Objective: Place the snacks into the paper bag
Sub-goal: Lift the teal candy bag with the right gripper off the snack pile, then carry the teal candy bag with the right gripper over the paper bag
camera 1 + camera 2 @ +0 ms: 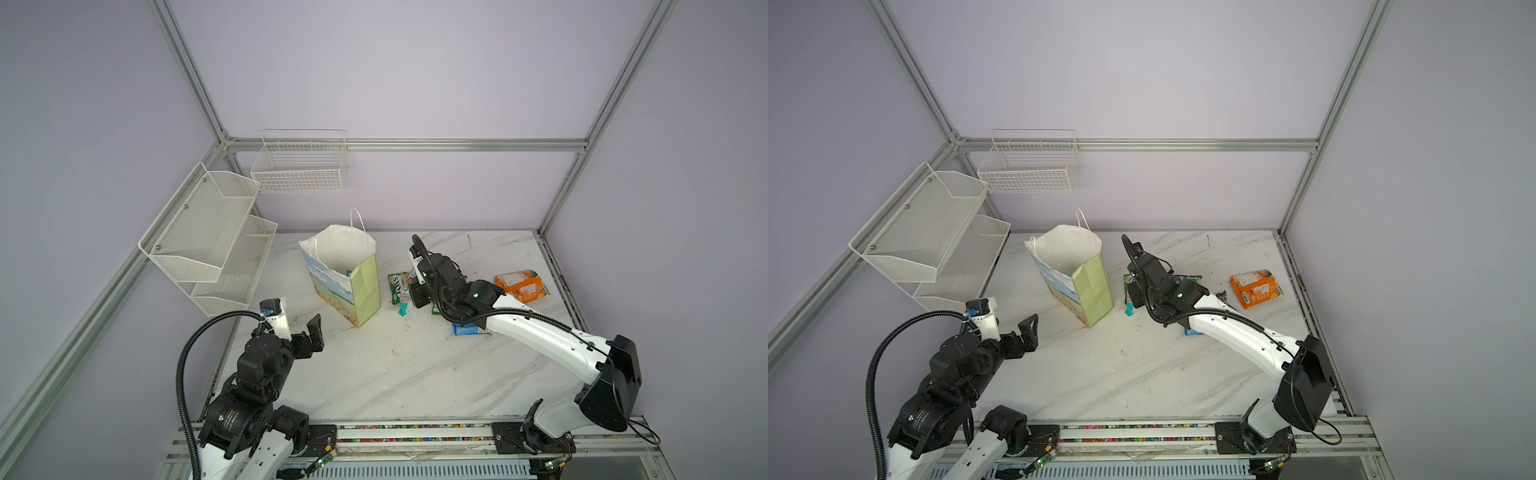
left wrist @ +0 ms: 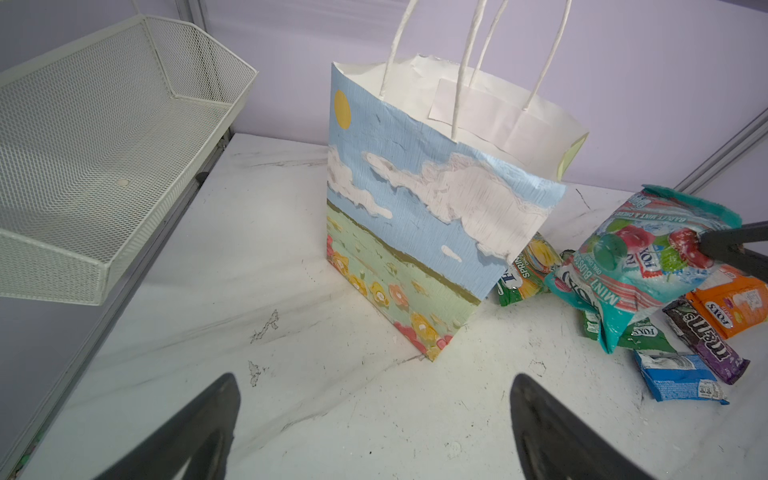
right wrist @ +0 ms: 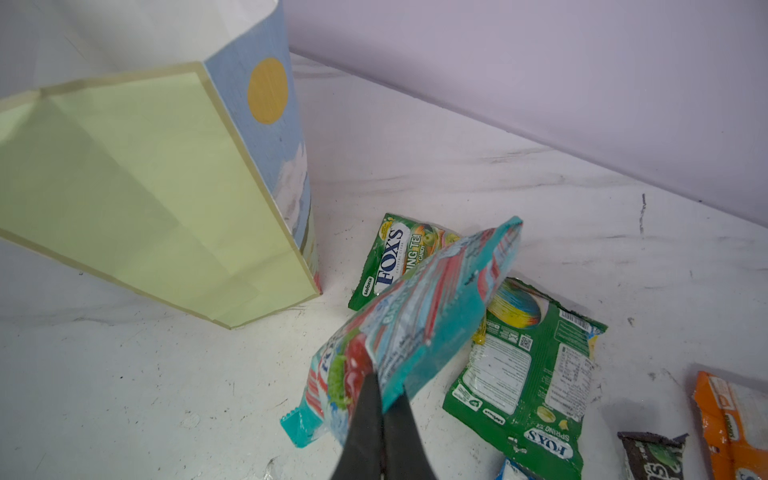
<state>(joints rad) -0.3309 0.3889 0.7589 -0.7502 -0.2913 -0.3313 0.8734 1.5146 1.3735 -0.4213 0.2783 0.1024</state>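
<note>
Pinching the teal packet [image 3: 415, 307] at one end, the right gripper [image 3: 384, 388] holds it just right of the bag [image 1: 365, 286], below its open mouth; left gripper [image 2: 374, 380] spread, empty.

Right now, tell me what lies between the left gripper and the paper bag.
Only bare tabletop separates the left gripper and paper bag, shown in the left wrist view.
</note>
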